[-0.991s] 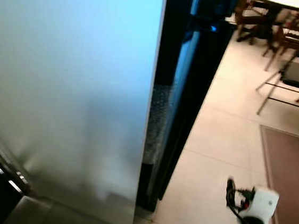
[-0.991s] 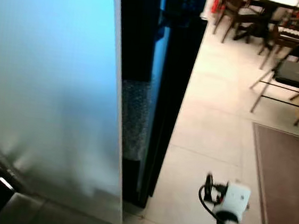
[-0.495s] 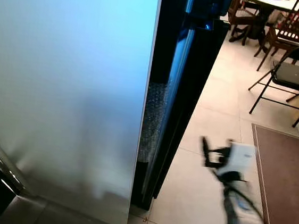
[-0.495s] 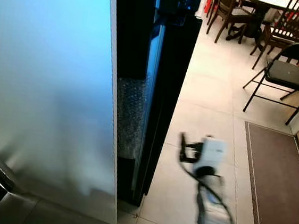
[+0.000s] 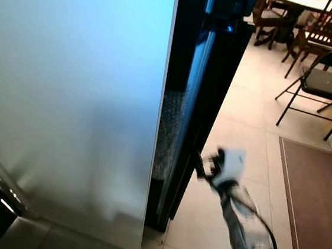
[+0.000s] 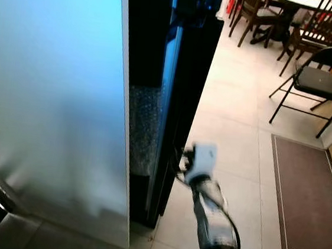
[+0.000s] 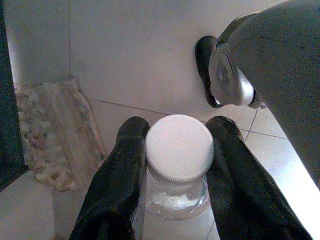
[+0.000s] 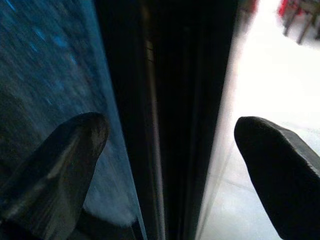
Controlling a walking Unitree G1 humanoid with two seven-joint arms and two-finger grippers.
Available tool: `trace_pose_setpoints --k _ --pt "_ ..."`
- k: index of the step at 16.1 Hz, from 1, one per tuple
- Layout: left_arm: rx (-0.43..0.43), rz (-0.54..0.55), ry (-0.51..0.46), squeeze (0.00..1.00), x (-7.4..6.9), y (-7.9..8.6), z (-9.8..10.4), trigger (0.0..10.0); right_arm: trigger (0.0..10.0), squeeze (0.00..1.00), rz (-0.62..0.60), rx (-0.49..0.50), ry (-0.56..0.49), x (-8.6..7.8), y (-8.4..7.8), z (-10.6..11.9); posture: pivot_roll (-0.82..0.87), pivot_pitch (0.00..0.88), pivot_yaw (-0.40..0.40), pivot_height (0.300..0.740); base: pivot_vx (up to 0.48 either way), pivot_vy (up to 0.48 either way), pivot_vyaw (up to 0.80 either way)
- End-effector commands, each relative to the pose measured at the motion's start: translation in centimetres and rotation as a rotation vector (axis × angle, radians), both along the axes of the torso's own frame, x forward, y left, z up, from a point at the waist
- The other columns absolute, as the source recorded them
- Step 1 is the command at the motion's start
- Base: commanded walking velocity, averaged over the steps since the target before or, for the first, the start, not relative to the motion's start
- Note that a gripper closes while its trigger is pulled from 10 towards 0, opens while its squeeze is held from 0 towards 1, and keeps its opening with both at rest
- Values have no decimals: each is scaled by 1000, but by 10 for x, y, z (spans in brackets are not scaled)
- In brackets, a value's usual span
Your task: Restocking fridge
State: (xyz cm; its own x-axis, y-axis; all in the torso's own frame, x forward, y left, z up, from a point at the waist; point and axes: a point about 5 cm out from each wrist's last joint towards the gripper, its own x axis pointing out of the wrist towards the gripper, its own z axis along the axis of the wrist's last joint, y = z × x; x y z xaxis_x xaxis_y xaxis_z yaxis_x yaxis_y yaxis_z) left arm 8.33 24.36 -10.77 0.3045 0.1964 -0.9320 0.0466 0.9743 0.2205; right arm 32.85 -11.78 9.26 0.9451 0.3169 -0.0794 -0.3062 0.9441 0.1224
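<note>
Floor (image 5: 243,126) was pale tile. A black folding chair (image 5: 325,82), wooden dining chairs (image 6: 328,22) and a brown mat (image 5: 313,193) stood beyond.

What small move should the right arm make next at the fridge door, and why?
Probably ease the right gripper a little further forward so its open fingers straddle the dark edge of the fridge door, then close. The wrist view shows that edge between the two fingers. The left gripper holds a white-lidded jar, so it is not free.
</note>
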Motion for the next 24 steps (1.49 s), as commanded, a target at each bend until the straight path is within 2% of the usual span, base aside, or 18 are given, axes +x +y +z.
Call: trace_pose_setpoints --k 1,2,5,6,7,11,14,21,24 --pt "-3 20 12 0 -4 -1 -1 10000 10000 686 29 -21 15 3 5 -2 20 0 -66 740 0 0 0" --pt "-5 24 9 0 -3 -1 -1 10000 10000 741 32 -26 9 6 7 2 24 0 -67 740 0 0 0" --pt "-6 25 7 0 -3 -1 -1 10000 10000 741 64 -26 -4 16 17 10 26 0 -61 740 0 0 0" --pt "-6 26 6 0 -3 -1 -1 10000 10000 420 63 -29 -7 17 18 11 30 0 -63 740 0 0 0" --pt "-6 29 4 0 -2 -1 -1 10000 10000 0 56 -33 -15 19 19 12 31 0 -63 740 0 0 0" --pt "-7 29 4 0 -2 0 -1 10000 10000 0 39 -45 -12 22 18 11 33 0 -58 740 0 0 0" --pt "-12 25 4 0 -2 -1 -1 10000 10000 0 26 -92 -48 29 15 18 33 0 -61 740 0 0 0" --pt "-14 26 5 0 -2 -2 -1 10000 10000 0 35 -112 -89 37 13 27 28 0 -57 740 0 0 0" --pt "-15 26 6 0 -3 -2 -1 10000 10000 0 25 -146 -106 39 6 29 26 0 -58 740 0 0 0"
